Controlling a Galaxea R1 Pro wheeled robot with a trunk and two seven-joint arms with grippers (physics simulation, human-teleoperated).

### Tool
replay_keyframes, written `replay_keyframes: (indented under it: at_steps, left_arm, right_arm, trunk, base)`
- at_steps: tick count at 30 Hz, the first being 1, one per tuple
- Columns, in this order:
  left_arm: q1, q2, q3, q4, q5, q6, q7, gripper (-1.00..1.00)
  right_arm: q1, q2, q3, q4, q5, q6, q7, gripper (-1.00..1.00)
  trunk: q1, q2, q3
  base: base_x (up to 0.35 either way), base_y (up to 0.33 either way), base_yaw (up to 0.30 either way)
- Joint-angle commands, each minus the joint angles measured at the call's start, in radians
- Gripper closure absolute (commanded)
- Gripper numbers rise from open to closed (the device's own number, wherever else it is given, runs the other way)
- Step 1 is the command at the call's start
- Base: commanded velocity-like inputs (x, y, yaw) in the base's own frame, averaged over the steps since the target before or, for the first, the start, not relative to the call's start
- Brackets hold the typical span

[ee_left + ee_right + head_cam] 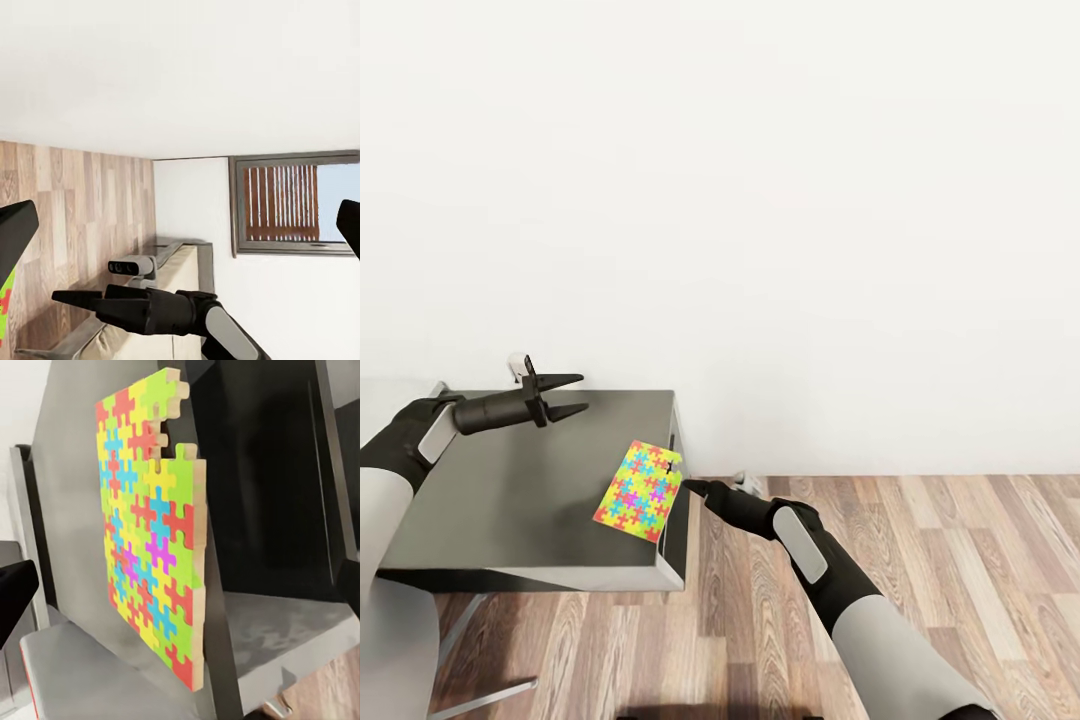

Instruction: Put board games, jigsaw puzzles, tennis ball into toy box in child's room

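My right hand [682, 486] is open beside the jigsaw puzzle [639, 490] at the worktop's [510, 500] right edge; left hand [574, 396] spread wide.

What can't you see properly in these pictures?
- Head view: whether the right gripper actually pinches the puzzle; its fingertips are too small to tell.
- Right wrist view: the puzzle's far edge, seen too edge-on.
- Head view: the table's left end, partly hidden by the left arm.
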Motion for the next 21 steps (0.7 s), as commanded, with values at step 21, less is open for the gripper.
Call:
replay_keyframes:
  at_steps: [21]
  left_arm:
    - [-0.001,0.001,-0.006,0.001,0.005,0.006,-0.004,-1.0]
  right_arm:
    - [0.0,0.0,0.0,0.0,0.0,0.001,-0.005,-1.0]
  trunk:
    - [0.001,-0.002,-0.002]
  base:
    - [0.012,0.002,0.0]
